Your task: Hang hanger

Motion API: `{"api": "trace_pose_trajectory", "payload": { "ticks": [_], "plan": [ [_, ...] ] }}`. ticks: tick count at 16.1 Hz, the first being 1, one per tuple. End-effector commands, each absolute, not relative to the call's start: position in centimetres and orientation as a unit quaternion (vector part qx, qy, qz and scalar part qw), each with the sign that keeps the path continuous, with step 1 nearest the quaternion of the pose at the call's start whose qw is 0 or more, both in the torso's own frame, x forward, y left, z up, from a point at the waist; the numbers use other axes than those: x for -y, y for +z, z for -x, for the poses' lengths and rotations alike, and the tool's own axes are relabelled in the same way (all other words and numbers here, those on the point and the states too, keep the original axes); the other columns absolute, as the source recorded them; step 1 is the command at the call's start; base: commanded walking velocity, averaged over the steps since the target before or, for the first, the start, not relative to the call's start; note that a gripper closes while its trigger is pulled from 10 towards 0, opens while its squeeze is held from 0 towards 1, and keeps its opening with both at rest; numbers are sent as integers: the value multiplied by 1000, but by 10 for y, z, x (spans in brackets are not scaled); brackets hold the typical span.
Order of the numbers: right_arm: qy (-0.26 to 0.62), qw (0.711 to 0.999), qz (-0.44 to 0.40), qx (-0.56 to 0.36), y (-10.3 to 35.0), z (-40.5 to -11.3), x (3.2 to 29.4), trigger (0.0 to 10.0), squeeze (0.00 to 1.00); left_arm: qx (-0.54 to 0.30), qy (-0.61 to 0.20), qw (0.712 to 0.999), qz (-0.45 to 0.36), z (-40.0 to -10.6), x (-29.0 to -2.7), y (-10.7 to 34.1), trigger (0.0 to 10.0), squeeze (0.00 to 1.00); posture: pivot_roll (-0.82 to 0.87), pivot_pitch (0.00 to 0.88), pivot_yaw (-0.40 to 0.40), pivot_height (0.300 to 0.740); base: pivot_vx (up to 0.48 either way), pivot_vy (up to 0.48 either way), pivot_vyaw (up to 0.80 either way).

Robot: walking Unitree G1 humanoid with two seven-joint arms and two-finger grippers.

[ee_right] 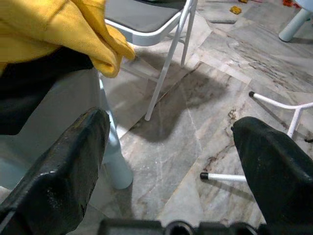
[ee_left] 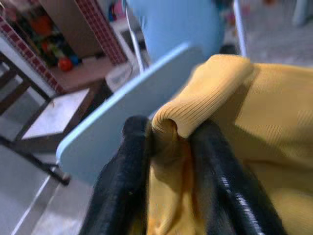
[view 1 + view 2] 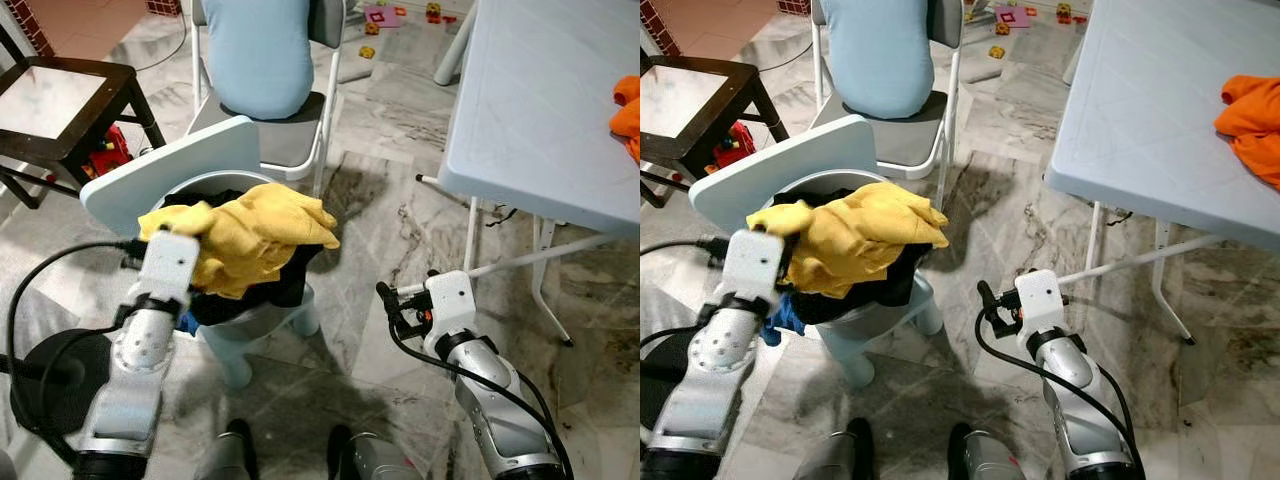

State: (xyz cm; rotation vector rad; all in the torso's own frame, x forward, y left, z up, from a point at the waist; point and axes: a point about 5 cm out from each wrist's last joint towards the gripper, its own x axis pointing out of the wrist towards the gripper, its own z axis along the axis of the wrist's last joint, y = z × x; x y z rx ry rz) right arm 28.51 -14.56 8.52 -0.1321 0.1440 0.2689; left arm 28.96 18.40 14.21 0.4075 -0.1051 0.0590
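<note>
The left gripper point(image 2: 171, 161) is pinched on a rolled fold of the yellow cloth point(image 3: 255, 235), its fingers point(image 2: 122, 181) pressed to either side of the fold. The right gripper point(image 1: 171, 161) hangs low over the marble floor point(image 3: 400, 230) with its fingers wide apart, holding nothing. No hanger can be made out. The table point(image 3: 540, 100) (an orange cloth point(image 3: 1255, 120) lies on it) stands to the right. The yellow cloth is heaped on dark clothes in a pale blue child's chair point(image 3: 170, 170), behind which a pale blue cushion sits on a folding chair point(image 3: 295, 140).
</note>
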Motion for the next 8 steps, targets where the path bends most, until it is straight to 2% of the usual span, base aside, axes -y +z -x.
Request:
{"api": "trace_pose_trajectory", "payload": {
  "ticks": [1, 4, 8],
  "plan": [
    [134, 986, 67, -75, 85, -285, 147, 10000, 0, 63, 25, 975, -210, -284, -177, 143, 0, 0, 2, 267, -77, 740, 0, 0, 0],
    [133, 986, 69, -72, 87, -288, 148, 10000, 0, 70, -7, 971, -227, -275, -160, 137, 0, 0, 4, 265, -81, 740, 0, 0, 0],
    [136, 986, 69, -74, 85, -285, 146, 10000, 0, 74, -46, 973, -212, -267, -141, 132, 0, 0, 2, 262, -79, 740, 0, 0, 0]
  ]
}}
